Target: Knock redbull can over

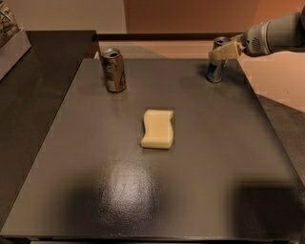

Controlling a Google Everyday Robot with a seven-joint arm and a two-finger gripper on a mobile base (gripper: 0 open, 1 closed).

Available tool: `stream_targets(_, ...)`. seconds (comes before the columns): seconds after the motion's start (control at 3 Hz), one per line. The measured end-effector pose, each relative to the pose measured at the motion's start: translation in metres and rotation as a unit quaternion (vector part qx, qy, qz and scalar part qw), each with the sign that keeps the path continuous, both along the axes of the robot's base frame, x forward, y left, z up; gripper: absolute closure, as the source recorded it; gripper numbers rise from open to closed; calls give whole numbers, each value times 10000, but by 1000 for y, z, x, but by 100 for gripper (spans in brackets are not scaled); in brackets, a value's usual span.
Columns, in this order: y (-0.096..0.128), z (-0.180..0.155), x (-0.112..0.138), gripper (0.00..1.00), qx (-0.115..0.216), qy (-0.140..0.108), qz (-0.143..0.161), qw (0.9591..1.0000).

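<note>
Arm [279,35] outstretched from the right — pincer [224,51] at upright redbull can [216,70], near its top — openness unclear.

Redbull can [216,71]: silver body, blue patches, shiny metal top.
Gripper [222,51]: cream-yellow, at the upper part of the redbull can, far right of the table.
Arm [279,33]: light grey.
Wider can [115,70]: brown and silver, pale metal lid.
Sponge [157,128]: pale yellow, plain, no pattern.
Table [86,181]: dark grey, glossy, with one whitish glare patch near the front.
Wall [190,14] behind: orange-brown.
</note>
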State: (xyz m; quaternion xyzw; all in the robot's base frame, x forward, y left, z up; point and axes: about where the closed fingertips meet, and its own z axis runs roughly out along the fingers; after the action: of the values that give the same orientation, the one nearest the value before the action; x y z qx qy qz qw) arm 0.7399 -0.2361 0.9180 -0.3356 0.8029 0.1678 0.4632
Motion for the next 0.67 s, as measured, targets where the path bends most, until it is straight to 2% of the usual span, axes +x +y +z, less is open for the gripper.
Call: stream_targets(0.67, 2, 20, -13, 88, -149, 57, 151, 9998)
